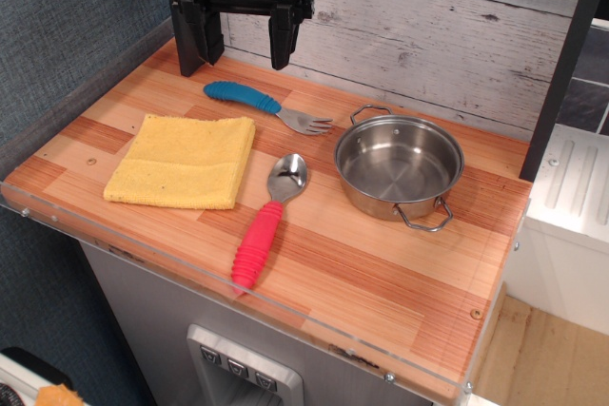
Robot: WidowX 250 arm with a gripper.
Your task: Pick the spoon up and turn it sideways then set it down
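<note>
The spoon [267, 222] lies flat on the wooden tabletop near its front middle. Its shiny silver bowl points toward the back and its ribbed red-pink handle points toward the front edge. My gripper [243, 40] is black, hangs at the back left above the table, and is open and empty with its two fingers wide apart. It is well behind and to the left of the spoon, above the blue handle of the fork.
A blue-handled metal fork [265, 105] lies behind the spoon. A folded yellow cloth [185, 160] lies to the spoon's left. A steel pot [399, 166] with two handles stands to its right. A clear strip edges the wooden table [381, 282].
</note>
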